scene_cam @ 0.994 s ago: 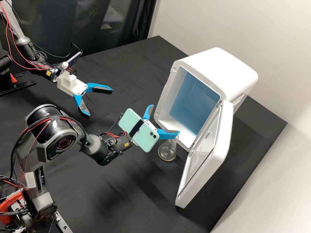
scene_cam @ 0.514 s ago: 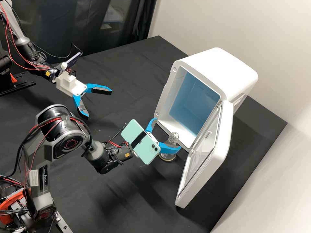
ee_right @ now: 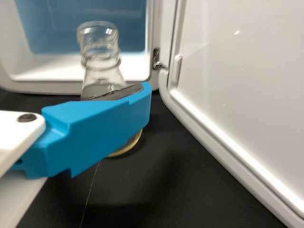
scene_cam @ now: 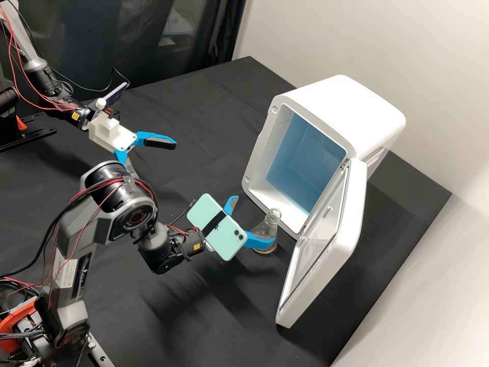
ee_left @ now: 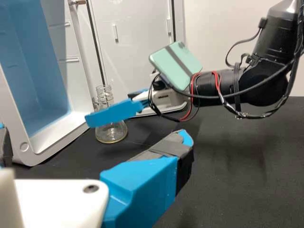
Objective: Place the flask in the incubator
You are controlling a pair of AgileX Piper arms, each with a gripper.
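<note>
A clear glass flask (scene_cam: pixel 267 230) stands upright on the black bench just outside the white incubator (scene_cam: pixel 356 114). The incubator's door (scene_cam: pixel 326 239) hangs wide open and shows a pale blue interior (scene_cam: pixel 305 163). My right gripper (scene_cam: pixel 252 221) is open, low over the bench, with one blue finger on each side of the flask's body. Its near finger (ee_right: pixel 95 128) lies across the flask (ee_right: pixel 99 57) and hides the lower part. My left gripper (scene_cam: pixel 140 152) hangs open above the bench at the far left, holding nothing. From there the flask (ee_left: pixel 109 126) sits behind the right arm's finger (ee_left: pixel 116 111).
A mint green phone (scene_cam: pixel 219 227) is strapped to the right arm's wrist, close to the flask. The open door stands to the right of the flask, with the incubator's lower rim (scene_cam: pixel 260 196) right behind it. Bare black bench (scene_cam: pixel 214 117) stretches to the left and front.
The right arm has come down and slightly back, so its open fingers dropped from neck height to straddle the flask's body. The left gripper has barely moved.
</note>
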